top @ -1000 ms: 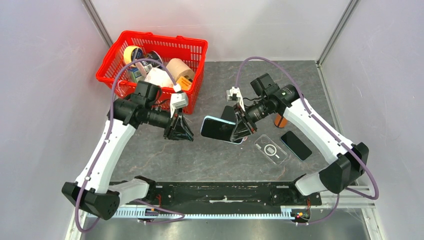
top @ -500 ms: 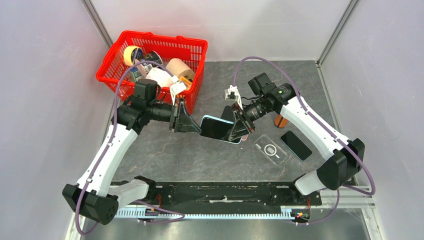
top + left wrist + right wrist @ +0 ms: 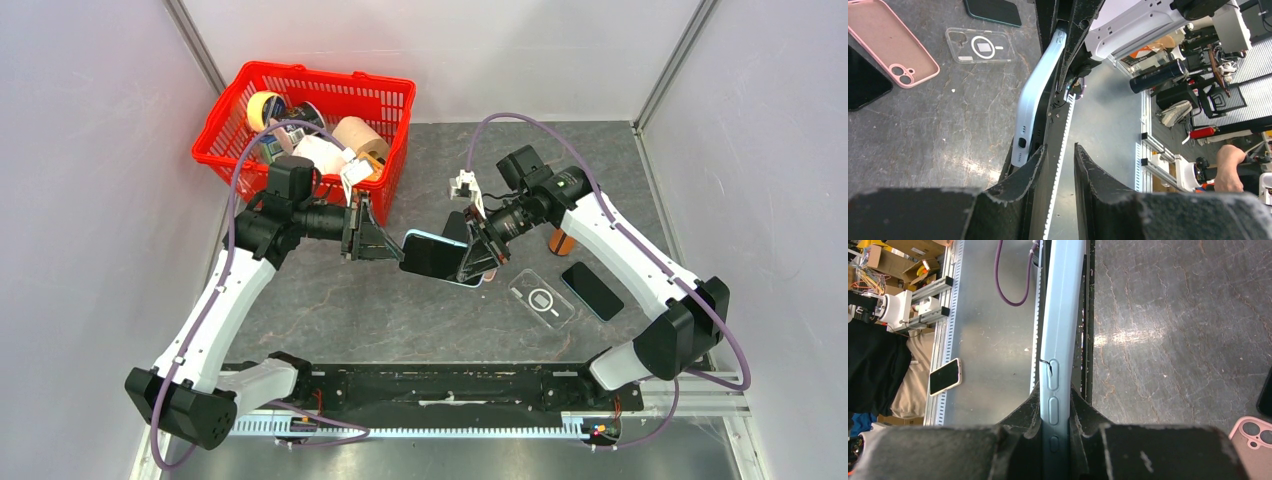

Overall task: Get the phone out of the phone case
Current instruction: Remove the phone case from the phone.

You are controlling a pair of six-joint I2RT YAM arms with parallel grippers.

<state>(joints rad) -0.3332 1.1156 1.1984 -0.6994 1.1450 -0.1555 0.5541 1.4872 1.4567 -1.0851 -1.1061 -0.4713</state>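
Right hand [image 3: 1057, 401] clamped; left hand [image 3: 1060, 156] slightly parted

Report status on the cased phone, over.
Right gripper shut on cased phone, held aloft. Left gripper open at its free end, not gripping. Nothing in the way.

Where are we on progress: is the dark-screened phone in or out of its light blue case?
In: the light blue case rims the dark-screened phone on the top view, right gripper shut on its edge.
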